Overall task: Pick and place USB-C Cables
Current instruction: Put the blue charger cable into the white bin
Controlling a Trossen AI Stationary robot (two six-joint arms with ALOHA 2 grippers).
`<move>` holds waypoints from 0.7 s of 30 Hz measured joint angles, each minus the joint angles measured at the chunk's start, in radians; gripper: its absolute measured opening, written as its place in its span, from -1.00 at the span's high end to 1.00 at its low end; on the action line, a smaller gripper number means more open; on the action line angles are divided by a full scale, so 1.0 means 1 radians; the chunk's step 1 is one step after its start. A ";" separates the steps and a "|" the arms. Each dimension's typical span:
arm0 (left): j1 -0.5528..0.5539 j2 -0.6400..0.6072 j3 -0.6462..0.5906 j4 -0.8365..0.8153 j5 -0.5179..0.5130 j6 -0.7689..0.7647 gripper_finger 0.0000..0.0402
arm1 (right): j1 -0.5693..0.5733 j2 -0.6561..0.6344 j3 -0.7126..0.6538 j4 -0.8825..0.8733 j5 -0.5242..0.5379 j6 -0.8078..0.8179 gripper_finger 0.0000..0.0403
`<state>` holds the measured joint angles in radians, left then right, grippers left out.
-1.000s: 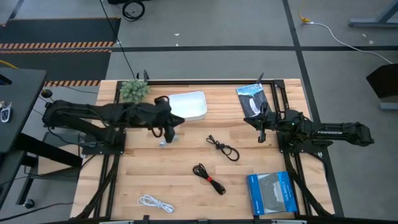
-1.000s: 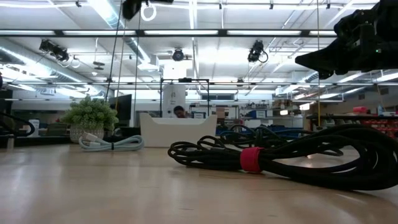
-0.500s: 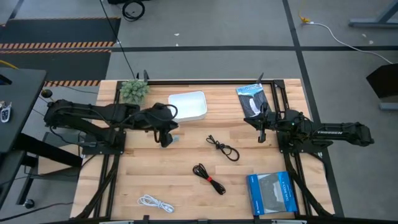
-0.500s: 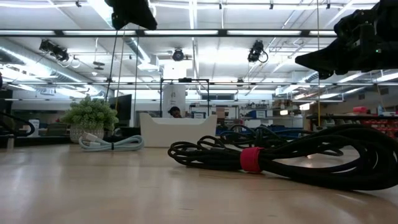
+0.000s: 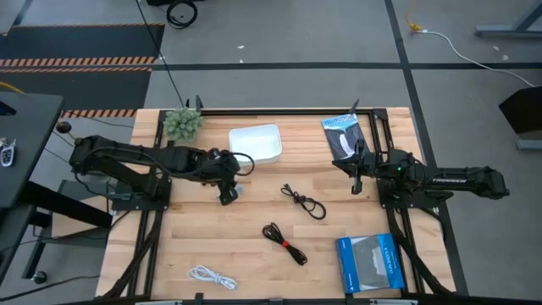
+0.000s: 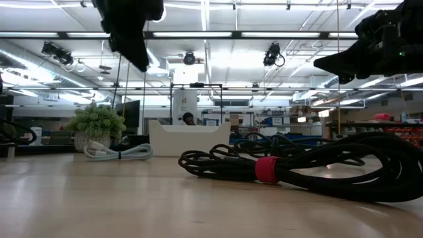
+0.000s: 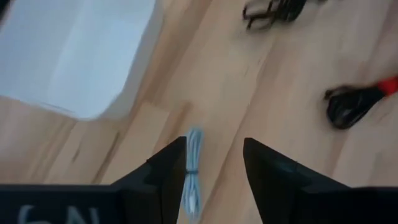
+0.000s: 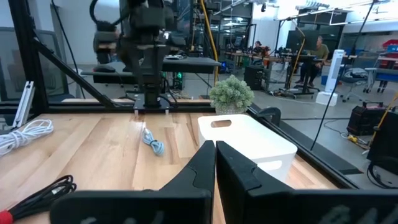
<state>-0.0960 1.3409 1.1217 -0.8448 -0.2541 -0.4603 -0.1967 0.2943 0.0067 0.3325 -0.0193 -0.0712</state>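
The pale blue-grey cable lies on the table just in front of the white tray; it also shows in the high view and the low view. My left gripper is open above it, a finger on either side, well clear of it in the low view. A black cable, a black cable with a red tie and a white cable lie on the table. My right gripper is shut and empty at the right.
A small green plant stands at the far left next to the tray. A dark packet lies at the far right and a flat blue packet at the near right. Bare wood lies between the cables.
My left gripper has come down toward the pale blue-grey cable, its arm dropping lower over the table. The cable and the other things have stayed where they were.
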 joint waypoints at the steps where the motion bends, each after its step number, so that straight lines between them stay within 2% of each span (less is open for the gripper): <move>1: 0.004 0.014 0.000 0.002 0.011 0.000 0.15 | 0.000 0.000 0.000 0.004 0.000 0.000 0.90; 6: 0.027 0.080 0.000 -0.051 0.075 0.005 0.15 | 0.000 0.000 0.000 0.014 0.000 0.000 0.90; 14: 0.094 0.163 0.000 -0.067 0.200 0.107 0.15 | 0.000 0.000 0.000 0.018 0.000 0.000 0.90; 21: 0.155 0.210 0.000 -0.062 0.218 0.215 0.16 | 0.000 0.000 0.000 0.018 0.000 0.000 0.90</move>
<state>0.0591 1.5511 1.1217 -0.9068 -0.0360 -0.2451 -0.1967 0.2944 0.0064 0.3500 -0.0196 -0.0715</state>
